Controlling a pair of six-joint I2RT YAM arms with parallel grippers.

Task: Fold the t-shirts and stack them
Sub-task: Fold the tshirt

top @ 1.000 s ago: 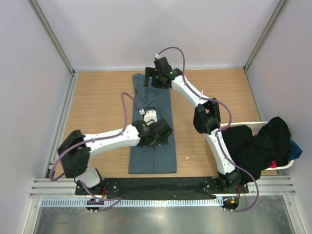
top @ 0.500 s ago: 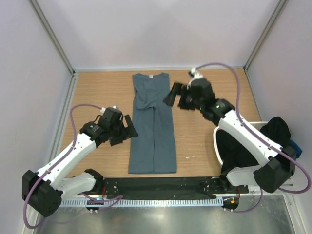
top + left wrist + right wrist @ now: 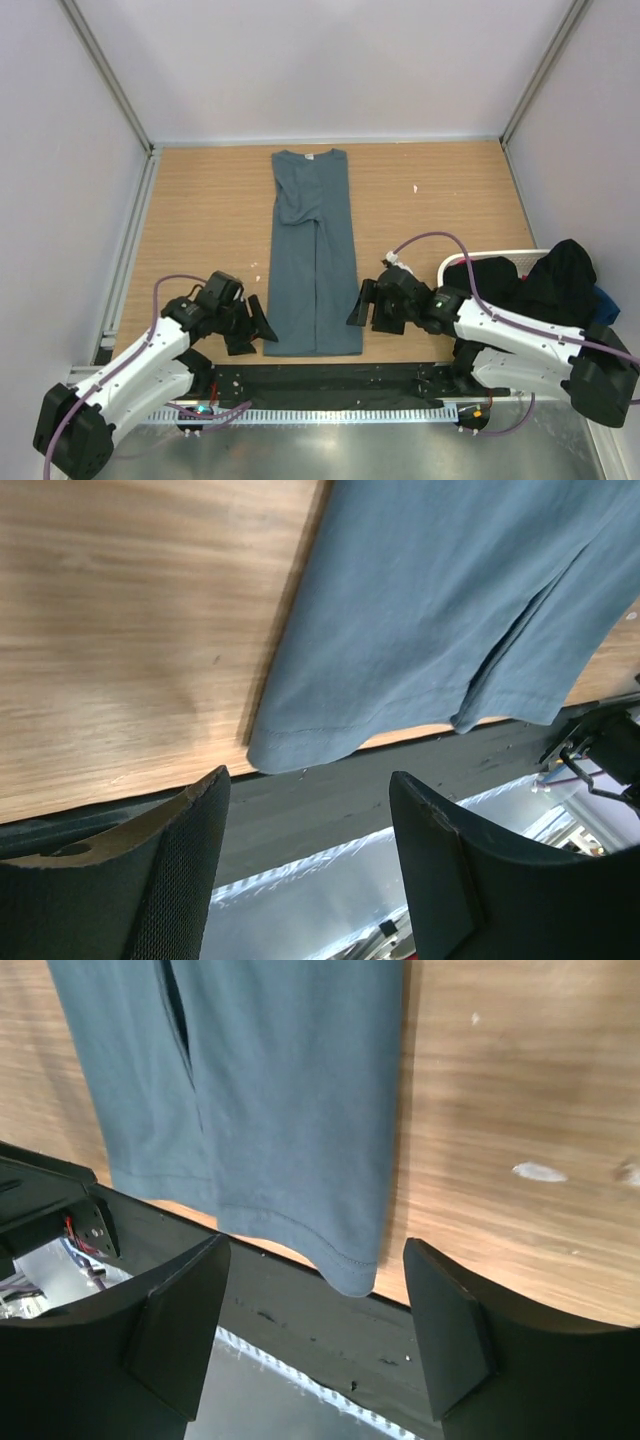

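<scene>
A slate blue-grey t-shirt (image 3: 315, 250) lies flat on the wooden table, folded lengthwise into a long strip with its round neck at the far end. My left gripper (image 3: 258, 335) hovers low just left of the hem's near left corner (image 3: 270, 755), open, with nothing between its fingers (image 3: 190, 820). On the other side my right gripper (image 3: 358, 308) sits beside the near right hem corner (image 3: 350, 1280), also open and empty. The left wrist view shows the shirt (image 3: 440, 610) below the left gripper (image 3: 310, 780). In the right wrist view the shirt (image 3: 290, 1090) lies below the right gripper (image 3: 315, 1245).
A white laundry basket (image 3: 500, 256) at the right edge holds a heap of black t-shirts (image 3: 530, 290), with a bit of blue (image 3: 607, 305) and red (image 3: 563, 337) cloth showing. A black strip (image 3: 330, 375) runs along the table's near edge. Walls close in the other three sides.
Both arms have pulled back from the shirt's middle and far end to its near hem corners. The jaws of both grippers have narrowed a little. The shirt lies as before.
</scene>
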